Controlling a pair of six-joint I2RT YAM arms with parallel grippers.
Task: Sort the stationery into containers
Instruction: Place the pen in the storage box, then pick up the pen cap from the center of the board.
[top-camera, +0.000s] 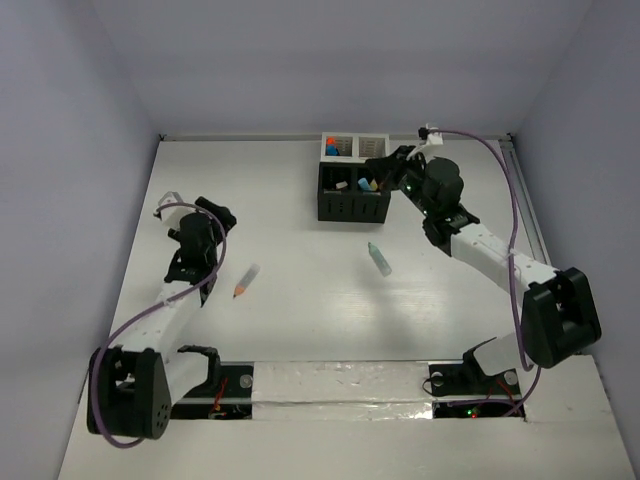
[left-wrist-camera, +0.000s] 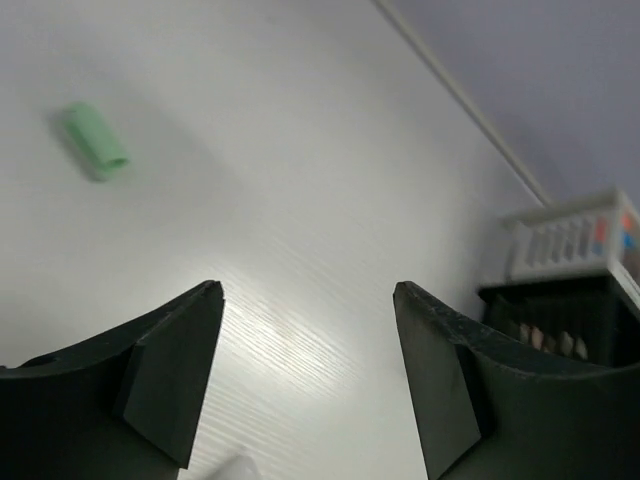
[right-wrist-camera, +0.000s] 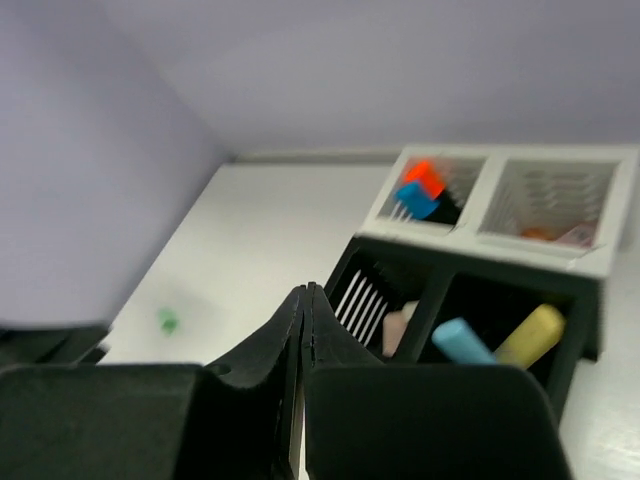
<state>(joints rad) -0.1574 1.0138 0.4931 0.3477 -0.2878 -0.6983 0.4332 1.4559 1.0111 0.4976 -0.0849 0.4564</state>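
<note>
The left gripper is being moved partly open and empty near the small green piece, apparently for pickup, while the right gripper, fingers pressed together on nothing, is being moved beside the organizer.

Organizer upright, part-filled; pencil, teal highlighter lying outside it.
</note>
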